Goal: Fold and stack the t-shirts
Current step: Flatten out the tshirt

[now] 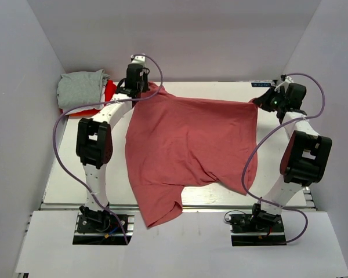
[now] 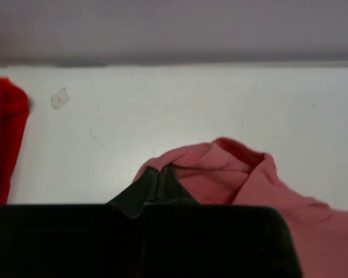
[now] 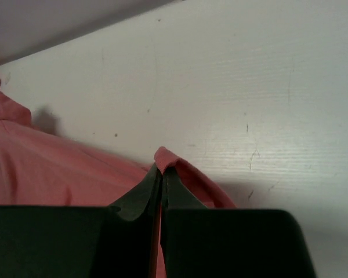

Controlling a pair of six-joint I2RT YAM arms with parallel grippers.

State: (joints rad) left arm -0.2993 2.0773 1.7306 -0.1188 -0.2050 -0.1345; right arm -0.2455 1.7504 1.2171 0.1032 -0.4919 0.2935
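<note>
The salmon-pink t-shirt (image 1: 188, 147) hangs stretched between both grippers over the table, its lower part drooping past the table's near edge. My left gripper (image 1: 144, 91) is shut on the shirt's far left corner by the hem (image 2: 220, 168). My right gripper (image 1: 260, 103) is shut on the shirt's far right edge (image 3: 180, 165). A folded light grey t-shirt (image 1: 80, 88) lies on a bright red one (image 1: 108, 92) at the far left corner; the red cloth also shows in the left wrist view (image 2: 3, 139). A folded white cloth shows between the grey and red ones.
The white table (image 1: 69, 174) sits inside grey walls (image 1: 174, 35). A small piece of clear tape (image 2: 58, 98) lies on the table near the far wall. Cables loop beside both arms.
</note>
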